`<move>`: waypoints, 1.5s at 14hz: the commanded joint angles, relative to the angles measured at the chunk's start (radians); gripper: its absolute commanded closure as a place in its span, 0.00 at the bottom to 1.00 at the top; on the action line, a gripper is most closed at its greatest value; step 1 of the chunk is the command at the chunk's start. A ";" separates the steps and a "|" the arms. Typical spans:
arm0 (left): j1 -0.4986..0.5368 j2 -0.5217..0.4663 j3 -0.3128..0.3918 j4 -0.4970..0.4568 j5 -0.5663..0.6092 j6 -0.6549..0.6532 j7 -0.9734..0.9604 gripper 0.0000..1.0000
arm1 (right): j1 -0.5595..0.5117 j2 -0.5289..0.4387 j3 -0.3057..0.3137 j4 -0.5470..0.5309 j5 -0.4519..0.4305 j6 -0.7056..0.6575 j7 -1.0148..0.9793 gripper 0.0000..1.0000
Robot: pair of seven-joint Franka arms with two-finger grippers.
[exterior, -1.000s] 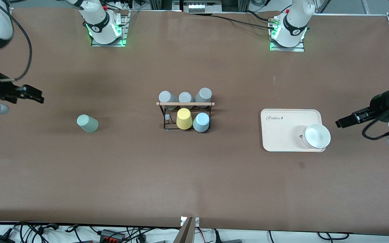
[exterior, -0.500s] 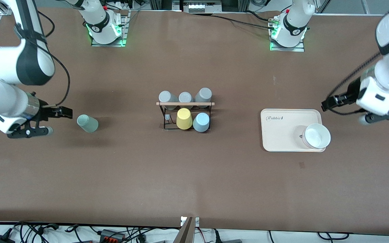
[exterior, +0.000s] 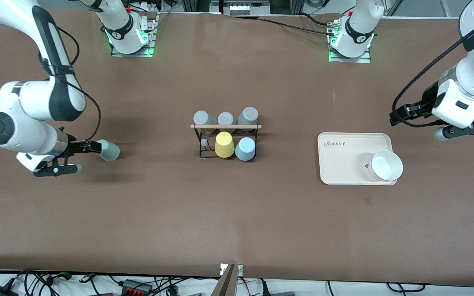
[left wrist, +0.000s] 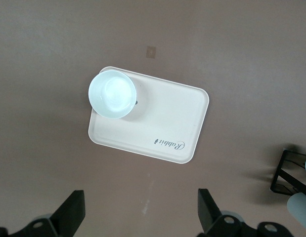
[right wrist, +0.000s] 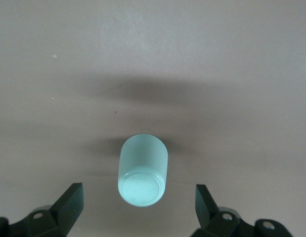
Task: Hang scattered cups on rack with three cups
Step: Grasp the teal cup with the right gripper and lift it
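Observation:
The pale mint-green cup (exterior: 108, 151) stands upside down on the table toward the right arm's end. My right gripper (exterior: 90, 146) is open, still well above the cup. In the right wrist view the cup (right wrist: 143, 168) stands just ahead of the spread fingers (right wrist: 69, 200), untouched. The black wire rack (exterior: 225, 126) with its wooden rod stands mid-table. The light blue cup (exterior: 245, 149) sits upside down on its lower row. My left gripper (exterior: 399, 116) is open and empty over bare table beside the tray; its own view (left wrist: 141, 207) shows nothing between the fingers.
A yellow tumbler (exterior: 224, 144) sits on the rack beside the blue cup. Three grey tumblers (exterior: 225, 118) fill its upper row. A cream tray (exterior: 344, 158) with a white bowl (exterior: 386, 165) lies toward the left arm's end; both show in the left wrist view (left wrist: 165, 126).
My right gripper has swung in and come down toward the mint-green cup. My left gripper has moved from beside the tray's edge toward the robots' side.

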 commanded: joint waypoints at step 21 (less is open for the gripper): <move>0.052 -0.018 -0.026 0.003 0.033 -0.006 0.170 0.00 | -0.009 0.023 0.005 -0.078 0.001 0.108 0.050 0.81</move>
